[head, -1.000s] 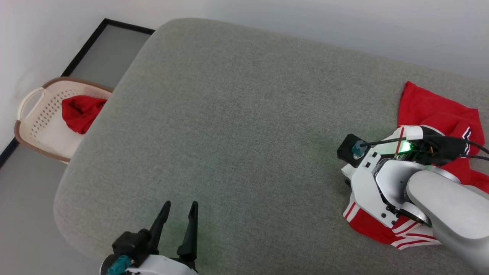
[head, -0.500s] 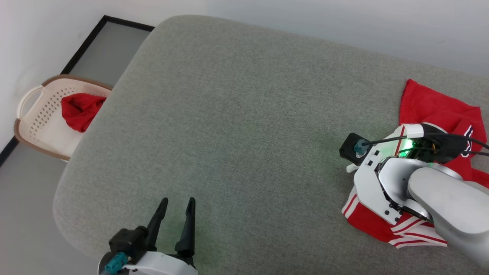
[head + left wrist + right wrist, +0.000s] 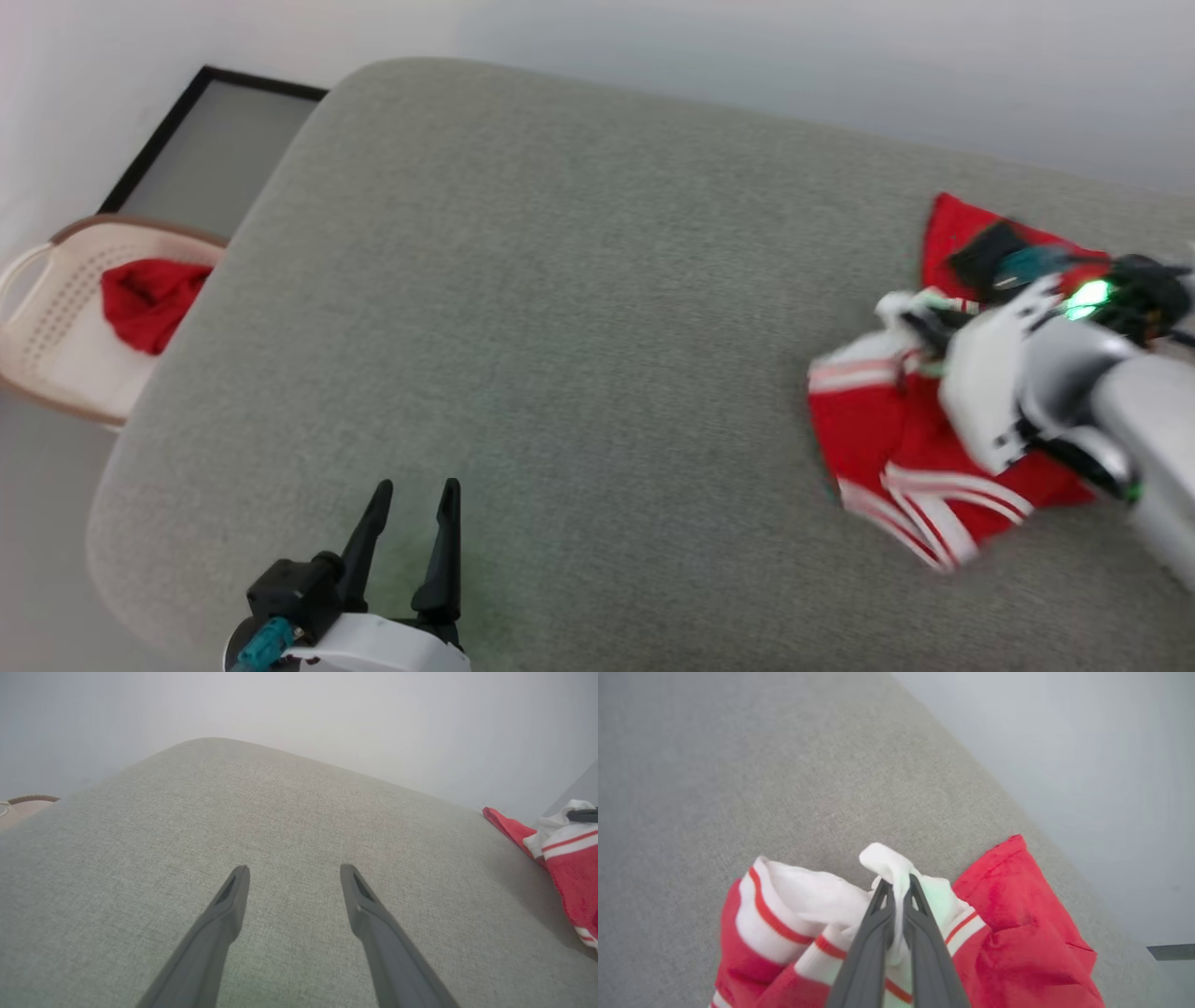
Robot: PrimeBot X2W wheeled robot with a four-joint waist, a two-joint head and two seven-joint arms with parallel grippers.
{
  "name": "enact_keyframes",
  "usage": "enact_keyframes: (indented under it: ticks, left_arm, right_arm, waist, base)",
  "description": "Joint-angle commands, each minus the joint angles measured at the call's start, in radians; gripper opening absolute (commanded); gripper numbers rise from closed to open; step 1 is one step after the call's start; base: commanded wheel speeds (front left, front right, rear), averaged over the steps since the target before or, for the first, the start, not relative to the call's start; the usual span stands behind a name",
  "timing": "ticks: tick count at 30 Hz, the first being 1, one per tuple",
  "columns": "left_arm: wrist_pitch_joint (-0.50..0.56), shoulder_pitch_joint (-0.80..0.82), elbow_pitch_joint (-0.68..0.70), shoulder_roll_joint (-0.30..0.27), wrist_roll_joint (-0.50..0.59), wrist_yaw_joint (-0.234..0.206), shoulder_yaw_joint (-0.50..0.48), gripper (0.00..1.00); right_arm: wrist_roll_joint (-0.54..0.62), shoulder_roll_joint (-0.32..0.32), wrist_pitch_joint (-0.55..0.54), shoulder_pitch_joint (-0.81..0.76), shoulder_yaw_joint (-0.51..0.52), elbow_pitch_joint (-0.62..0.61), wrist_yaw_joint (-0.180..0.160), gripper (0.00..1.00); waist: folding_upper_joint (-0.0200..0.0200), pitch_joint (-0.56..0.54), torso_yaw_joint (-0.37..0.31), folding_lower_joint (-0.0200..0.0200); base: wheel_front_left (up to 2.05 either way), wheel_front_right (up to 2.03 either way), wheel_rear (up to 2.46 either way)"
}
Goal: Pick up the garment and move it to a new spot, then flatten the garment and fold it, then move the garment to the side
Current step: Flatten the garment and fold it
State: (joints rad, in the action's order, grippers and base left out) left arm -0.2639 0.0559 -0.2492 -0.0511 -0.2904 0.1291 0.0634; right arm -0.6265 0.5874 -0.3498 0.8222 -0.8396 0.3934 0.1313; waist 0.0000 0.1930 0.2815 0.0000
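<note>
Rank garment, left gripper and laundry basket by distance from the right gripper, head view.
1. garment: far right, pinched in the right gripper fingers.
2. left gripper: lower left, open.
3. laundry basket: far left, beside the cushion.

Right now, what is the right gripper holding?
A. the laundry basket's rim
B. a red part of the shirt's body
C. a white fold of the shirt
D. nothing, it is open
C: in the right wrist view the right gripper is shut on a bunched white fold of the shirt, with the red cloth off to either side.
</note>
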Motion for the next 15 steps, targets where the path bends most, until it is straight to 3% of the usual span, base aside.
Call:
enact_keyframes:
  ticks: [1, 7, 15]
  left_arm:
    - [0.000, -0.007, 0.002, 0.000, 0.003, 0.002, -0.003, 1.00]
    - [0.000, -0.011, 0.011, -0.006, 0.014, 0.002, -0.009, 1.00]
    - [0.000, -0.007, 0.020, -0.024, 0.015, 0.002, -0.004, 1.00]
  right_arm:
    - [-0.012, 0.012, 0.009, -0.020, 0.031, -0.008, -0.001, 0.00]
    - [0.022, 0.050, 0.079, -0.200, 0.318, -0.085, -0.001, 0.00]
    - [0.075, -0.023, 0.099, -0.555, 0.725, -0.207, -0.001, 0.00]
  waist:
    - [0.0000, -0.013, -0.029, 0.0000]
    - [0.0000, -0.026, -0.098, 0.0000]
    - [0.0000, -0.025, -0.189, 0.0000]
  base:
    - [0.00, 0.00, 0.00]
    - [0.00, 0.00, 0.00]
    - [0.00, 0.00, 0.00]
